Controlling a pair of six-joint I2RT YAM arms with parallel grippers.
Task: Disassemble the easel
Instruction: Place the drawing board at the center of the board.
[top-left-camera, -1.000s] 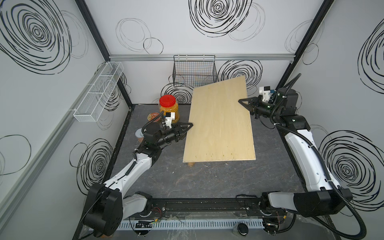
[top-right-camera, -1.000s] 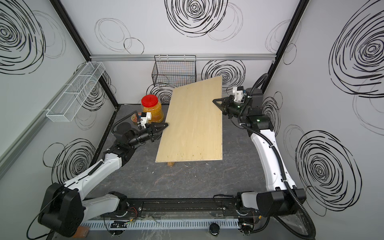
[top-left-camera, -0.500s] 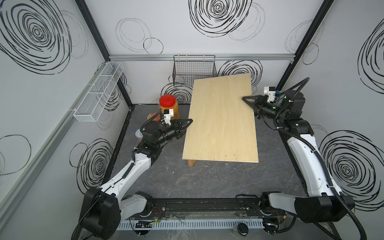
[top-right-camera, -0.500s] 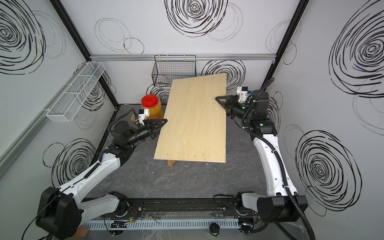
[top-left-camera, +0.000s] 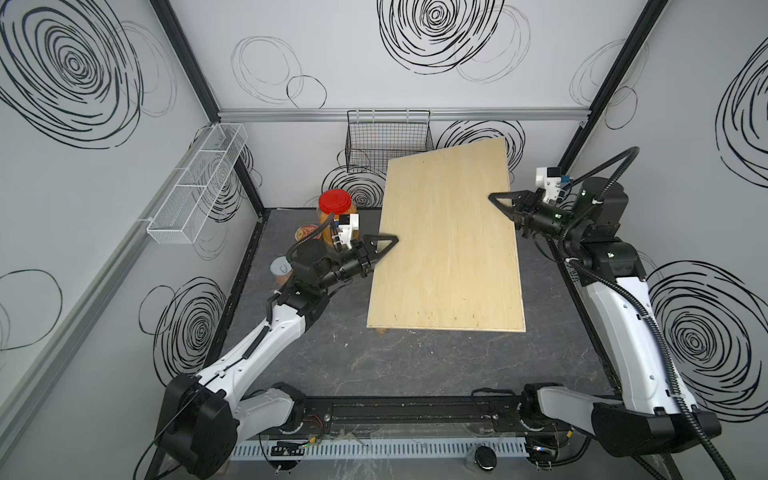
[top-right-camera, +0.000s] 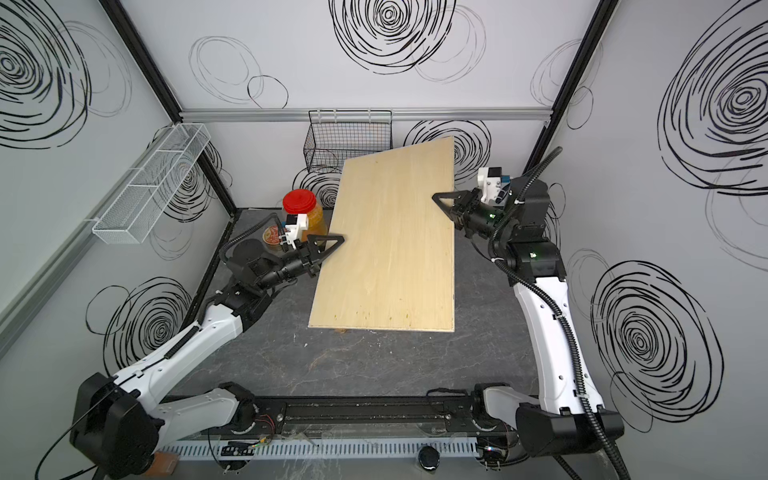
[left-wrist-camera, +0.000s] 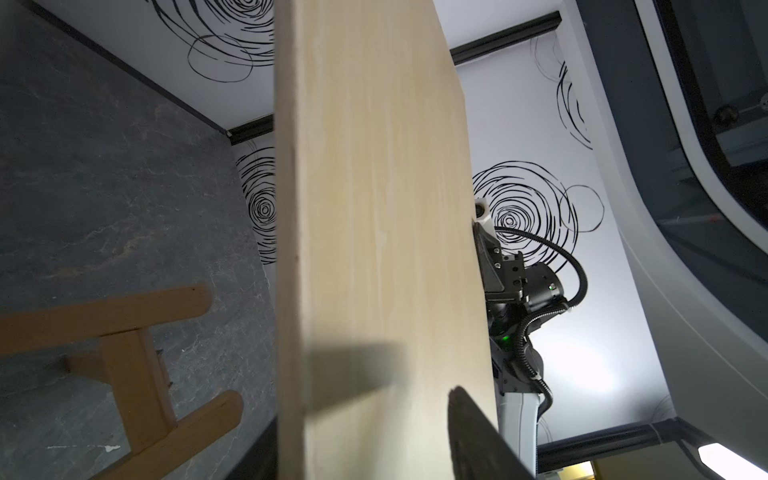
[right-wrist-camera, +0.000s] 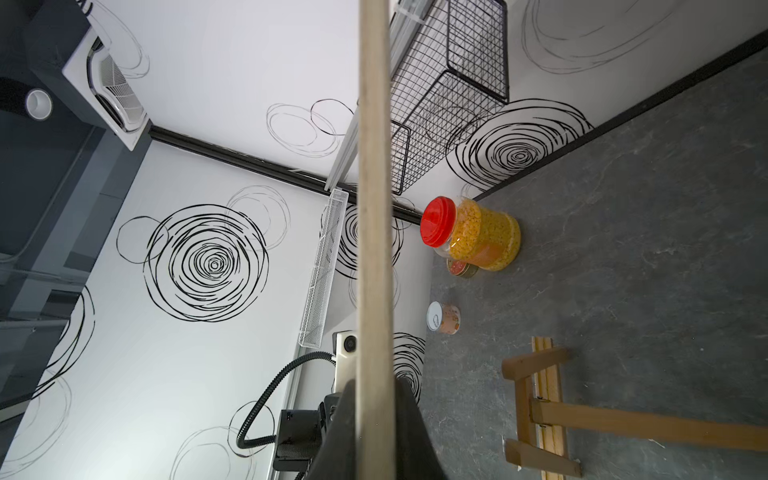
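The board (top-left-camera: 444, 241) hangs slanted above the tabletop (top-left-camera: 415, 365), clear of it. The right pincer (top-left-camera: 495, 198) is clamped on the board's right edge, one finger on each face. The left pincer (top-left-camera: 390, 244) straddles the board's left edge with one finger over the top face; whether it pinches the wood, I cannot tell. The easel (right-wrist-camera: 623, 424) lies on the tabletop under the board, apart from it, and one foot peeks out past the board's near left corner. A red-lidded jar (top-left-camera: 334, 205) stands left of the board's far end.
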